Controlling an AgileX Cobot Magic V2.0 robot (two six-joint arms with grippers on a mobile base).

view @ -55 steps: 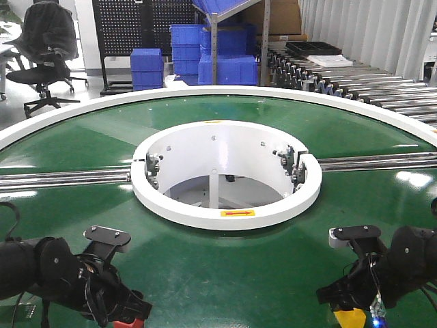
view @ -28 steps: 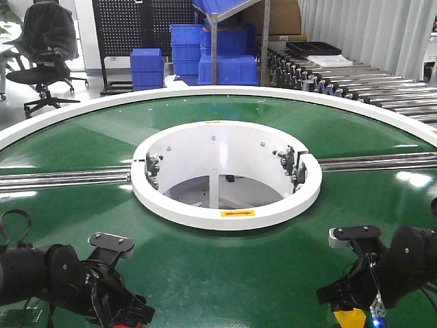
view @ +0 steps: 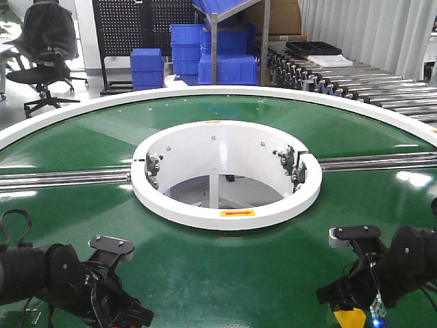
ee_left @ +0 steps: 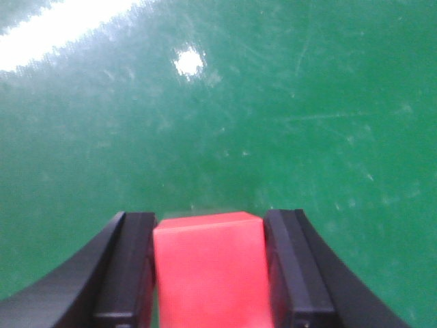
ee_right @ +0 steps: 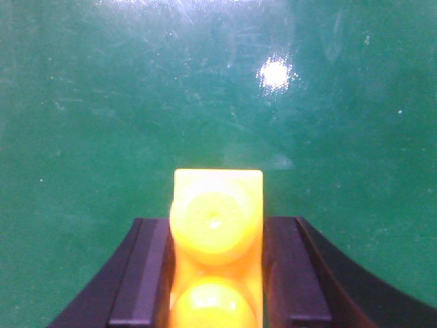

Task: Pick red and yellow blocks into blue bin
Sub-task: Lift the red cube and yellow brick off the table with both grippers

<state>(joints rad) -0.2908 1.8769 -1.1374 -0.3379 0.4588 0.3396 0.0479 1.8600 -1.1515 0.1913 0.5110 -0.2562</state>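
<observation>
In the left wrist view a plain red cube (ee_left: pixel 208 273) fills the gap between the black fingers (ee_left: pixel 133 266) of my left gripper (ee_left: pixel 209 225), which is shut on it just above the green belt. In the front view that gripper (view: pixel 133 314) sits at the near left edge, and the cube is mostly hidden by it there. My right gripper (ee_right: pixel 215 222) is shut on a yellow brick (ee_right: pixel 217 205) with two round studs. From the front, the brick (view: pixel 351 319) peeks out under the right gripper (view: pixel 345 304) at the near right. The blue bin is out of view.
A white ring hub (view: pixel 225 212) rises in the middle of the round green belt (view: pixel 225 273). Metal rails (view: pixel 61 179) run out to both sides of it. Stacked ribbed blue crates (view: pixel 205 55), a roller conveyor (view: pixel 369 82) and an office chair (view: pixel 44 48) stand beyond the far rim.
My left arm has moved down, and the red cube now barely shows in the front view. The right arm has stayed put.
</observation>
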